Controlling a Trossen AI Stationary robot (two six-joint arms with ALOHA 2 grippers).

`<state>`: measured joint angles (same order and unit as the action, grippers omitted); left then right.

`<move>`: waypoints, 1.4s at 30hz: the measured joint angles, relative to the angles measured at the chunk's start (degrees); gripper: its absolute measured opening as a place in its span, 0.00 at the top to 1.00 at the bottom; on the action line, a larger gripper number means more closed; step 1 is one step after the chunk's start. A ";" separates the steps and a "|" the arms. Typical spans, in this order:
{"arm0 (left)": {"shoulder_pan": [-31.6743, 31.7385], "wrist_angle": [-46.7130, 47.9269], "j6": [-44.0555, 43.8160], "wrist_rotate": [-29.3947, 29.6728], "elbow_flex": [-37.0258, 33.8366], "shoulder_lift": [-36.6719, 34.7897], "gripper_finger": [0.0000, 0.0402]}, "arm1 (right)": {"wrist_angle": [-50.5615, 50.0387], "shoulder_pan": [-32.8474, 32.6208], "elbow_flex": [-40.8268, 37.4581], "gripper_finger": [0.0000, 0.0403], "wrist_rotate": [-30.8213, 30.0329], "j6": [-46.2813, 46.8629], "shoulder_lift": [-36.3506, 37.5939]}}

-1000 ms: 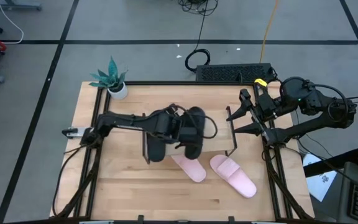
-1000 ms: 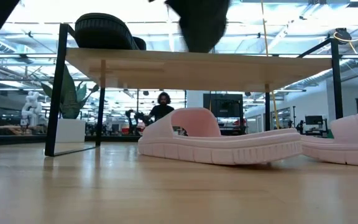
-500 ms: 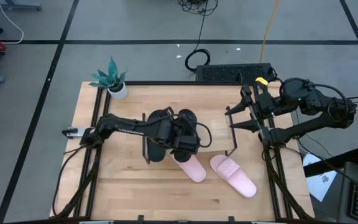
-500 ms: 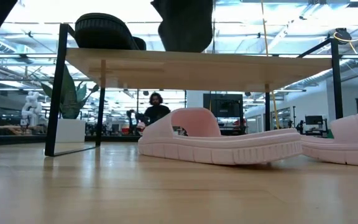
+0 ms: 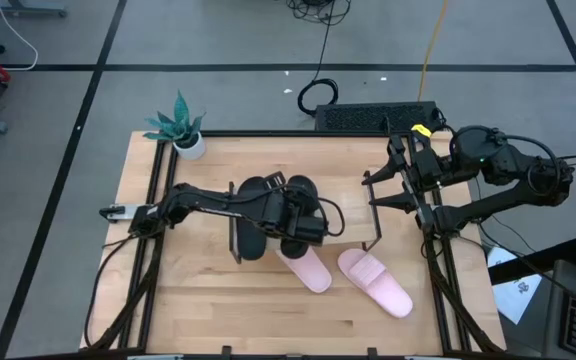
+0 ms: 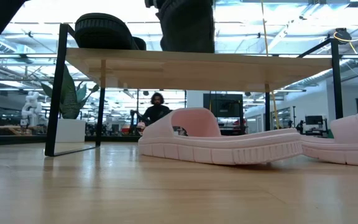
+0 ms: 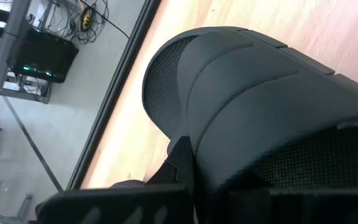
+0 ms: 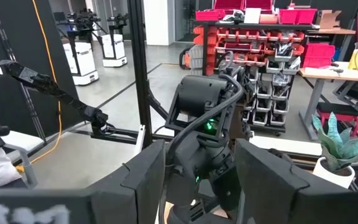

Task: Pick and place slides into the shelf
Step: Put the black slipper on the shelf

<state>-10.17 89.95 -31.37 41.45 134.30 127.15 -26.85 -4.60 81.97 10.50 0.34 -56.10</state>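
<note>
The left tool (image 5: 303, 222) is closed on a black slide (image 5: 298, 200), holding it over the shelf (image 5: 353, 210) top, just beside the other black slide (image 5: 253, 215), which already lies on the shelf's left end. In the low view the held slide (image 6: 185, 28) sits at or just above the board; whether it touches cannot be told. The left wrist view is filled by this slide's strap (image 7: 260, 93). Two pink slides (image 5: 305, 268) (image 5: 375, 282) lie on the tabletop (image 5: 208, 300) near its front edge, just in front of the shelf, slightly apart. The right tool (image 5: 376, 190) hangs with its fingers partly open and nothing between them, above the shelf's right end. A potted plant (image 5: 181, 128) stands at the tabletop's back left corner.
</note>
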 joint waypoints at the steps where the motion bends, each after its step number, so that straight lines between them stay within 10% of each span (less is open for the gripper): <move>1: 0.00 0.02 0.39 0.04 0.00 -0.01 1.00 | -0.02 0.00 0.00 0.55 0.00 -0.35 0.00; 24: 0.68 0.06 8.66 5.15 0.28 -2.48 1.00 | -6.44 0.00 0.00 0.55 -32.78 -11.13 -0.02; 42: 2.65 0.07 20.22 13.22 0.37 -7.33 1.00 | -7.73 0.76 -6.22 0.55 -29.97 -4.23 -3.04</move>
<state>-7.52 90.02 -11.15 54.67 134.67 119.82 -34.58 -3.84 75.75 -19.47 -3.89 -59.14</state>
